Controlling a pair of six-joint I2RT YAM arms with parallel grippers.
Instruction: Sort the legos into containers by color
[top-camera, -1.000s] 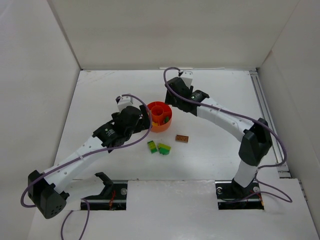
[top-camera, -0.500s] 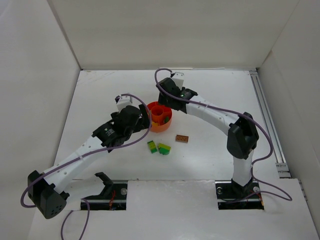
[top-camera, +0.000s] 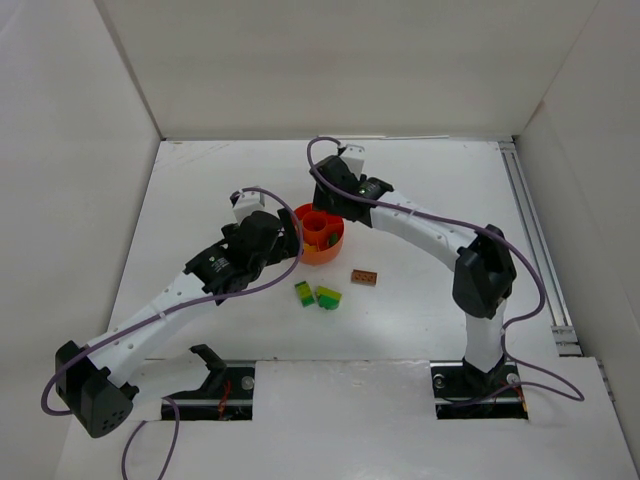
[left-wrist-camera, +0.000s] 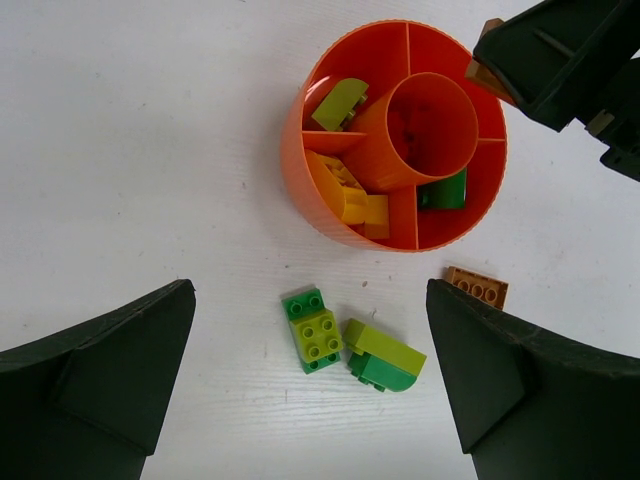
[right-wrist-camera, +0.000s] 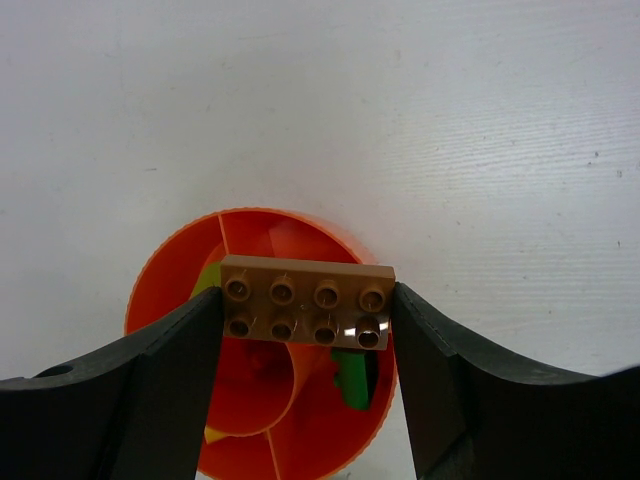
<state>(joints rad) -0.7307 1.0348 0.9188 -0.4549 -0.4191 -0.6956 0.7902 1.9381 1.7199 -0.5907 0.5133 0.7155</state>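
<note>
Holds left gripper (left-wrist-camera: 310, 300) wide open, empty, above orange dish (left-wrist-camera: 296, 190), with lime, yellow, green legos (left-wrist-camera: 345, 195) sorted inside. Leaves two green-lime stacks (left-wrist-camera: 315, 330) (left-wrist-camera: 385, 355) and loose brown plate (left-wrist-camera: 477, 287) on table (left-wrist-camera: 150, 150). Pinches second brown plate (right-wrist-camera: 300, 293) in right gripper (right-wrist-camera: 305, 322) over dish; seems past halfway.

Legos (left-wrist-camera: 345, 195) lie in outer sections of the dish (left-wrist-camera: 291, 185), with two stacked pairs (left-wrist-camera: 318, 331) and a flat plate (left-wrist-camera: 476, 287) just before it.

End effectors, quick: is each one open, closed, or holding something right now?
Left end effector: open, holding nothing.
Right end effector: closed on a brown brick, over the orange dish.
</note>
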